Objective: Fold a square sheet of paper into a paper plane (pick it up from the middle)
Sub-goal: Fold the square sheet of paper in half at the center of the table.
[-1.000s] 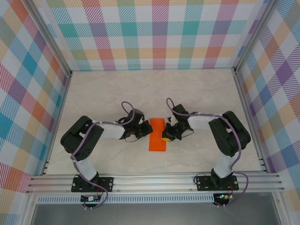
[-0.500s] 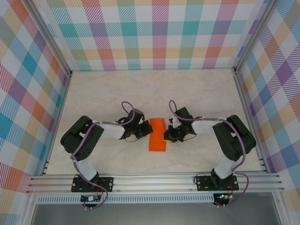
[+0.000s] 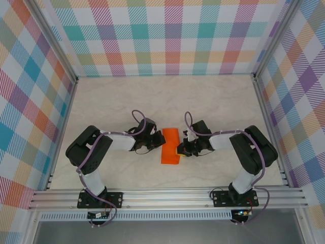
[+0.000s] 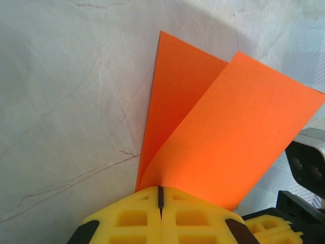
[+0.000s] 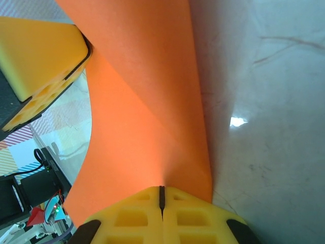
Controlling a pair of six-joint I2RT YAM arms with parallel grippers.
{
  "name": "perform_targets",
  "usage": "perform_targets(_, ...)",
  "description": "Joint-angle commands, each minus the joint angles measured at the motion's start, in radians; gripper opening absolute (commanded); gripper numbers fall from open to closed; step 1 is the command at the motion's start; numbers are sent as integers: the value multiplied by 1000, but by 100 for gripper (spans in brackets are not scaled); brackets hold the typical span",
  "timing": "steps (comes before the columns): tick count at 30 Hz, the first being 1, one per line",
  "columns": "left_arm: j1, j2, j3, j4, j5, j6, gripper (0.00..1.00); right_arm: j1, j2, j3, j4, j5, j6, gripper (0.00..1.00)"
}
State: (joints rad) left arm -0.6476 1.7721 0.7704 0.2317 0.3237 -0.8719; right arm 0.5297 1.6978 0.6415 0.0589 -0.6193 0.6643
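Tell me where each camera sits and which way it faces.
Top external: fixed above and behind the robot, looking down at the pale marbled table; both arms meet at the thin bright orange sheet of paper.
Left wrist: on the left arm, looking along the left gripper, shut on the sheet.
Right wrist: likewise, right gripper shut on it.
Shared: both wrist views show the folded-over sheet and the opposite gripper.

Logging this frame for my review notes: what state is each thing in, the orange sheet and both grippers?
square sheet of paper: folded over on itself, its two layers fanned apart rather than pressed flat, pinched from both sides.
left gripper: shut on the square sheet of paper.
right gripper: shut on the square sheet of paper, from the opposite side.
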Motion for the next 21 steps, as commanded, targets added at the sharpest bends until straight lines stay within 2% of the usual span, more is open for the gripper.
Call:
perform_targets(1,-18,41,-15,-121,-32,23,0,5,16,-49,-28,60,-37,0)
perform_targets(10,-18,44,-14,-118,-28,25,0,4,-151,-98,70,-48,16,3)
perform_targets(16,-18,44,-13,-117,-26,25,0,23,-94,-106,149,-81,50,4)
perform_targets(21,-18,43,-12,-118,-25,24,0,26,-25,-124,151,-48,25,3)
